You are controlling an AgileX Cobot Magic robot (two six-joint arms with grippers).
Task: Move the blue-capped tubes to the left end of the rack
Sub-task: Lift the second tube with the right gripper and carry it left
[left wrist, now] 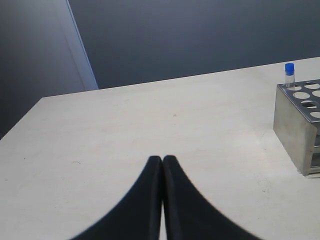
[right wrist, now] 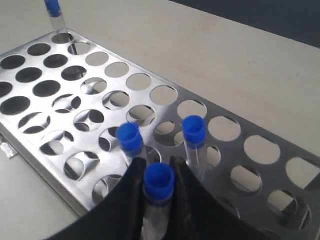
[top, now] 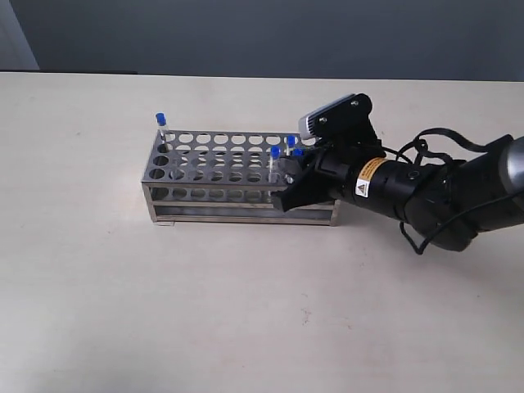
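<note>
Clasping, apparently, a clear blue-capped tube (right wrist: 159, 183): right pincer (right wrist: 156, 166).

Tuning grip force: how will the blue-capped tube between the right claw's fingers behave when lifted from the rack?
Probably light and stiff: the blue-capped tube is thin and clear. Likely slippery, since the right claw pinches a smooth round surface. May tilt: the rack holes look wider than it.

— The black right arm (top: 426, 192)?
— Stretched low toward the right end of the shiny steel perforated rack (top: 213, 168); its black two-fingered right gripper (right wrist: 156, 172) pinches a thin clear blue-capped tube (right wrist: 159, 184).
— The black left gripper (left wrist: 161, 160)?
— Fingers pressed together, well off the rack's left end.
</note>
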